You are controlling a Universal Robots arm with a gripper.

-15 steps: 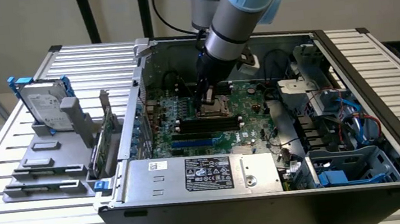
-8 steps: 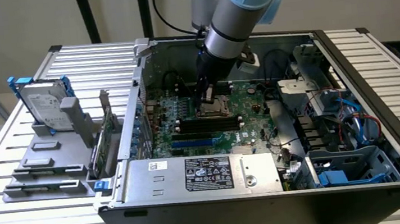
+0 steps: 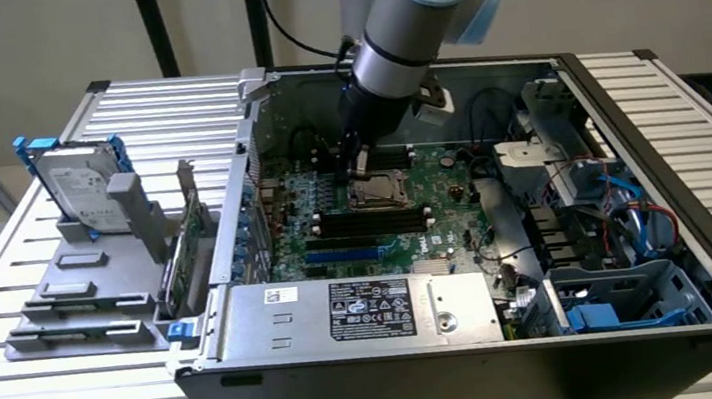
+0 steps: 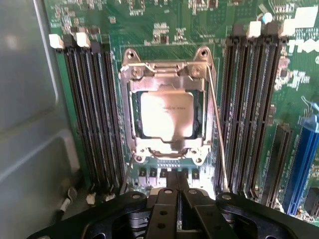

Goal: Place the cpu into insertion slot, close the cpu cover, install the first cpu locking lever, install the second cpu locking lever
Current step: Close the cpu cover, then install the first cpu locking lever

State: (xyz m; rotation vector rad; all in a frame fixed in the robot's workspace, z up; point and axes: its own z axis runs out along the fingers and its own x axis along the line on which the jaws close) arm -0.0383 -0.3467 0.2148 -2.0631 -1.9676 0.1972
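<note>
Pretty cramped in there. The only clear way in was from above, through the open side of the case, and my gripper hung just beside the insertion slot. Long memory slots hemmed the socket on two sides. A thin lever ran along one edge, and the grey wall crowded one bank. The power supply walled off the near edge, and cables cluttered the exterior view's right.

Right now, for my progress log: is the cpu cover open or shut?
Shut: the cover lies flat, framing the cpu, whose metal top shows through its window.
</note>
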